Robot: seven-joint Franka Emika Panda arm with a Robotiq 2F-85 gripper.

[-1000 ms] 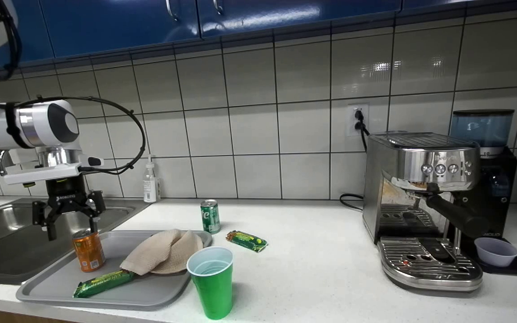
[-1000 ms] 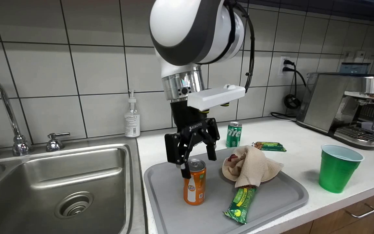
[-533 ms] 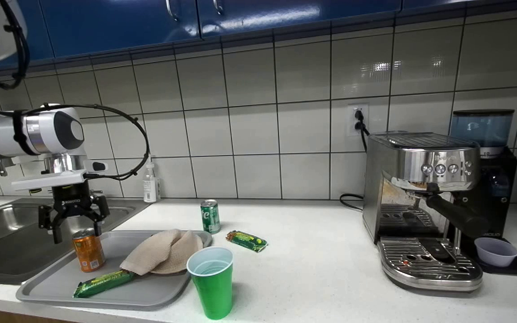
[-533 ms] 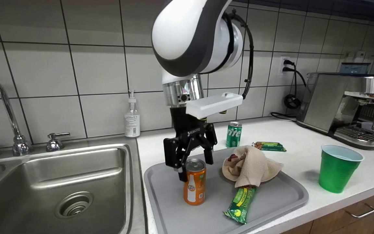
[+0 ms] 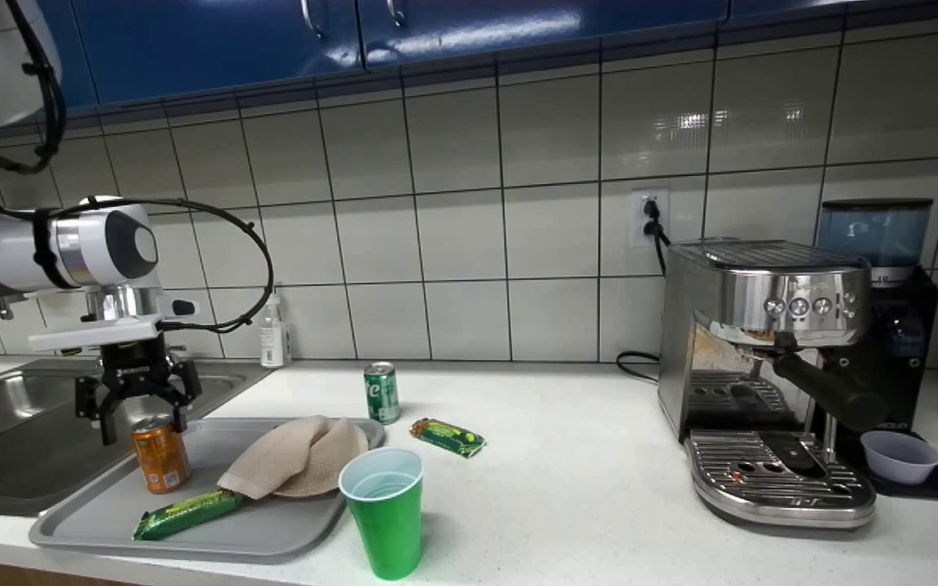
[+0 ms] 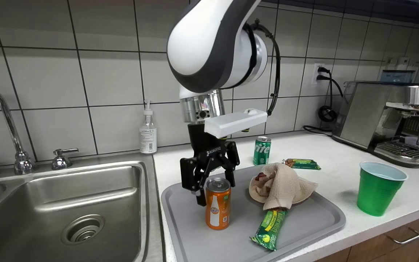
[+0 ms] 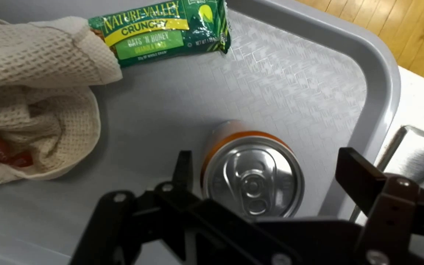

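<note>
My gripper (image 6: 216, 190) stands open just above the grey tray (image 6: 242, 236), its fingers on either side of the top of an upright orange can (image 6: 218, 209). Seen from the wrist view, the silver lid of the can (image 7: 252, 176) lies between the fingertips, closer to the left one, with a gap on the right. I cannot tell whether the left finger touches it. A beige cloth (image 5: 298, 456) lies in a shallow bowl on the tray, with something red in its folds. A green granola bar (image 7: 153, 35) pokes out from under the cloth.
The sink (image 6: 100, 203) borders the tray. Right of the tray stand a green cup (image 5: 387, 521), a green soda can (image 5: 381, 395) and another granola bar (image 5: 447, 437). A soap bottle (image 6: 147, 134) is by the wall, a coffee machine (image 5: 770, 374) farther right.
The gripper has come down, bringing its open fingers lower beside the orange can, and has shifted a little sideways. The can and the other objects have stayed in place.
</note>
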